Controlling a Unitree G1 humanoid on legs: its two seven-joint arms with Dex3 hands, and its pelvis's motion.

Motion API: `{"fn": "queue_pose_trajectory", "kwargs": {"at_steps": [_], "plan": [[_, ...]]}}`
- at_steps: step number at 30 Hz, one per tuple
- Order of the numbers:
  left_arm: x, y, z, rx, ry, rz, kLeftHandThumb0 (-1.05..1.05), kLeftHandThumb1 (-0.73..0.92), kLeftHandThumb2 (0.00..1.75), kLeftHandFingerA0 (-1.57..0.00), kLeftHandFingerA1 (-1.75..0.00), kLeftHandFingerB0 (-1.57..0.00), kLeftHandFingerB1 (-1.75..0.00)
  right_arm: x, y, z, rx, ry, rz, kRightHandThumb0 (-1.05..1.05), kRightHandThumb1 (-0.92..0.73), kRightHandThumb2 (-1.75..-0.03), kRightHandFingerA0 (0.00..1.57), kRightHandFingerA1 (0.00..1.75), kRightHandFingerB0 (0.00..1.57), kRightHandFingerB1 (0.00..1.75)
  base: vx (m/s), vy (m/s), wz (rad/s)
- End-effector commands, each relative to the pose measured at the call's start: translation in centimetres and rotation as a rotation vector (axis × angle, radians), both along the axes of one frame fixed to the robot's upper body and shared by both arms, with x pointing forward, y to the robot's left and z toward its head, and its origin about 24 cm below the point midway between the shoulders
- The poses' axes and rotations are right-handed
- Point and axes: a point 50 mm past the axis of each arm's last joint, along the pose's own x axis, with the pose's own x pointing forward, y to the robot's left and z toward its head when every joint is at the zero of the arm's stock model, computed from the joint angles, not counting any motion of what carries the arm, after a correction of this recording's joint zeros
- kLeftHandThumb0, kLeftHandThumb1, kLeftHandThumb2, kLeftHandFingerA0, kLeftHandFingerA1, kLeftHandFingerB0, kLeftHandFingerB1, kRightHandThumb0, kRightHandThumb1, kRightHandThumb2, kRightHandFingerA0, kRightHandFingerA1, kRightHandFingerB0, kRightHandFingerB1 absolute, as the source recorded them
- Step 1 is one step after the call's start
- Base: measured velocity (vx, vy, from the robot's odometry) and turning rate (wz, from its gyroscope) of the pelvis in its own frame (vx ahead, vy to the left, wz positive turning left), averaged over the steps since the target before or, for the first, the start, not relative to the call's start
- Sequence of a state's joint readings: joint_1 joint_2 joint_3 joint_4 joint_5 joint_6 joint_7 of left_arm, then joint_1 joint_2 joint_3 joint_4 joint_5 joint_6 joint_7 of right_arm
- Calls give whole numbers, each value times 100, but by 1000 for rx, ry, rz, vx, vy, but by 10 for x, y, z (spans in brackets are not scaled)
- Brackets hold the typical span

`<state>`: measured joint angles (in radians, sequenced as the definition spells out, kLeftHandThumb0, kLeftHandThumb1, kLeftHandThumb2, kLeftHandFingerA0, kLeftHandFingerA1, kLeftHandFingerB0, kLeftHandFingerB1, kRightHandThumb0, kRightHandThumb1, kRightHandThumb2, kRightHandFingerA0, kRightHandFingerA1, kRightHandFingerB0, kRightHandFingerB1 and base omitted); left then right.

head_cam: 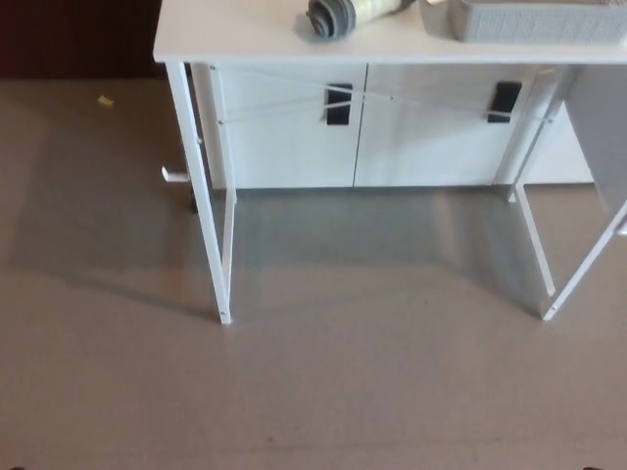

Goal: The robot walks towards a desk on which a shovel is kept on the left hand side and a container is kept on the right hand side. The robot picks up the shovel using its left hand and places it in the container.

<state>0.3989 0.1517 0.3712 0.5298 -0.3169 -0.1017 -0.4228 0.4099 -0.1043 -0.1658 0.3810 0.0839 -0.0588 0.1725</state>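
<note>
A white desk (235, 44) stands ahead at the top of the head view. On it, near the top edge, lies the shovel (343, 15), a grey rounded end with a pale handle, partly cut off by the frame. To its right sits the grey container (534, 20), only its lower part showing. Neither of my hands is in view.
The desk's thin white legs (211, 235) reach down to a brown floor (313, 392), with a crossed brace and white cabinets (294, 127) with black handles behind. A small yellow scrap (105, 100) lies on the floor at the left.
</note>
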Motion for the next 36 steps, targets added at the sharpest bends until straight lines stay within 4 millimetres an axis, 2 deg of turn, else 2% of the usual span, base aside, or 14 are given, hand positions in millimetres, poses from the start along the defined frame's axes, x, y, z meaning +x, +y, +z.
{"fn": "queue_pose_trajectory", "kwargs": {"at_steps": [1,11,12,13,16,18,20,21,28,29,30,31,32,36], "plan": [[0,0,1,19,-17,-8,0,67,57,-36,-42,-35,-33,1,-10,4,-9,-24,9,-25,-61,-58,60,55,42,45,108,-12,12],[-8,-1,-4,26,5,-5,-2,64,57,-36,-41,-37,-34,-7,-13,0,-15,-8,38,-28,-61,-57,61,54,44,45,142,-157,6],[-9,-1,-4,38,14,-3,-2,44,91,-26,-56,-24,-53,-7,-13,0,-10,-9,31,-28,-60,-57,61,55,44,46,134,-200,10],[-11,-1,-5,41,20,-3,-2,64,58,-37,-40,-37,-34,-8,-13,-1,-10,-4,27,-28,-60,-57,61,55,44,46,136,-199,-21],[-17,-3,-6,23,29,2,0,65,56,-35,-41,-36,-33,-15,-14,-3,-10,18,23,-28,-61,-57,59,54,42,45,109,-172,-1],[-17,-3,-5,19,19,-13,-1,45,92,-22,-55,-21,-52,-15,-13,-3,-4,16,19,-27,-61,-57,59,55,42,45,102,-89,-5],[-16,-4,-4,30,14,-36,-2,45,92,-23,-55,-21,-52,-16,-13,-2,0,13,13,-27,-61,-58,59,55,42,45,118,-15,-6],[-17,-3,-5,40,23,-37,-3,66,57,-35,-42,-35,-33,-18,-12,-2,0,13,16,-26,-61,-58,60,55,41,45,49,13,-7],[-12,-1,-4,93,31,-42,-10,60,58,-40,-41,-37,-34,-15,-8,1,0,-3,23,-30,-60,-57,60,56,42,45,130,84,-1],[-12,-1,-4,61,14,-41,-6,44,91,-25,-55,-22,-52,-14,-8,1,2,-5,19,-30,-60,-57,60,57,42,45,0,0,0],[-12,-1,-4,49,7,-36,-3,66,58,-36,-42,-37,-34,-13,-8,0,4,-5,12,-30,-58,-57,62,58,44,45,70,-81,2],[-11,-2,-3,52,6,-29,0,45,93,-26,-56,-25,-54,-13,-8,0,7,-6,7,-31,-59,-57,63,59,44,46,101,-148,9],[-10,-3,-2,49,0,-28,-3,63,57,-36,-43,-36,-34,-12,-7,0,4,-7,12,-30,-59,-57,64,59,44,46,84,-142,8],[-8,-6,1,54,-2,-31,1,66,58,-35,-42,-37,-34,-12,-8,0,-6,-9,29,-30,-60,-57,62,58,42,45,43,-168,7]]}}
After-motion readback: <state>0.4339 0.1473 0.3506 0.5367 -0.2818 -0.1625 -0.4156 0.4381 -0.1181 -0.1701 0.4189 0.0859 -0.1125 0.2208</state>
